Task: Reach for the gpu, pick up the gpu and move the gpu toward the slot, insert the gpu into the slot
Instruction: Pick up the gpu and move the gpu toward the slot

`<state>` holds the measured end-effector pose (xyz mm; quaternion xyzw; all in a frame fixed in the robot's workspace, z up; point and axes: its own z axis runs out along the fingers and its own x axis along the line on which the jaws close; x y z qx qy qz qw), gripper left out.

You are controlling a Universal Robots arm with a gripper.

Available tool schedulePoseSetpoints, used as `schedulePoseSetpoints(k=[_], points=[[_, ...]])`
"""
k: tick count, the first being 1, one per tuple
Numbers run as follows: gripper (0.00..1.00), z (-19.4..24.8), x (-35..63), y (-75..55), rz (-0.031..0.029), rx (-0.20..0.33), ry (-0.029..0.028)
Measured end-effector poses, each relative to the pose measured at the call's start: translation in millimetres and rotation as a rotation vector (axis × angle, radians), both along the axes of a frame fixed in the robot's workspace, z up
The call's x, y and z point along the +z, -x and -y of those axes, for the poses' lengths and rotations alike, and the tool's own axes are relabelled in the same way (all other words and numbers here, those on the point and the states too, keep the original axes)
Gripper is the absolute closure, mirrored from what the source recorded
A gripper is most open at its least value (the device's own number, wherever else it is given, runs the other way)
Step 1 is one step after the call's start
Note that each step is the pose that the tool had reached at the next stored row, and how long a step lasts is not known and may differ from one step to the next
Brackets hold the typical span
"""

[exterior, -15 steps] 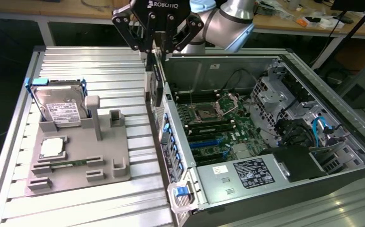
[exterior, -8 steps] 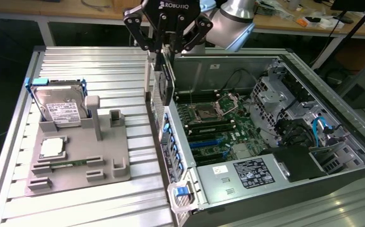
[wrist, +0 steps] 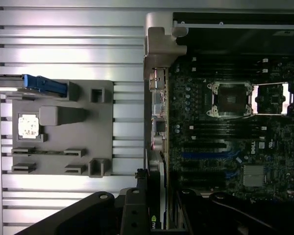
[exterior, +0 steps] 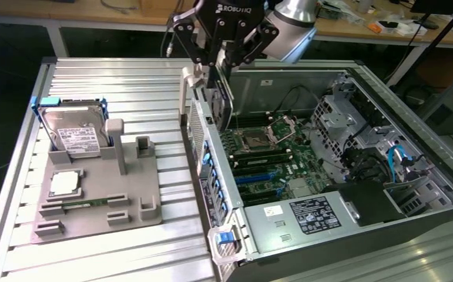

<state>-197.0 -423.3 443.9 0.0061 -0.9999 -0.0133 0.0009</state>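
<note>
My gripper (exterior: 220, 63) hangs above the rear wall of the open computer case (exterior: 414, 194), shut on the gpu (exterior: 221, 101). The card hangs vertically, edge-on, with its silver side (exterior: 187, 88) toward the exterior view's right. Its lower edge is well above the motherboard (exterior: 267, 154). The blue expansion slot (exterior: 256, 177) lies on the board below and nearer the camera. In the wrist view the gpu (wrist: 154, 183) runs as a thin strip out from between the black fingers (wrist: 134, 205), along the case's rear edge, and the blue slot (wrist: 206, 155) is beside it on the motherboard.
On the ribbed metal table (exterior: 132, 76) a grey fixture (exterior: 128, 194) holds a silver hard drive (exterior: 73, 132), a processor (exterior: 66, 183) and a memory stick (exterior: 77, 205). Inside the case are the empty processor socket (exterior: 255, 138), drive cage (exterior: 344, 117), cables and a silver power supply (exterior: 375, 202).
</note>
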Motion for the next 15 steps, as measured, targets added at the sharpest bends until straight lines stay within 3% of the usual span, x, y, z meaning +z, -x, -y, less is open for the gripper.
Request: schedulePoseSetpoints(k=[15], points=[[0.73,0.0,-1.4,-44.1,0.0000,0.032,-0.0004]])
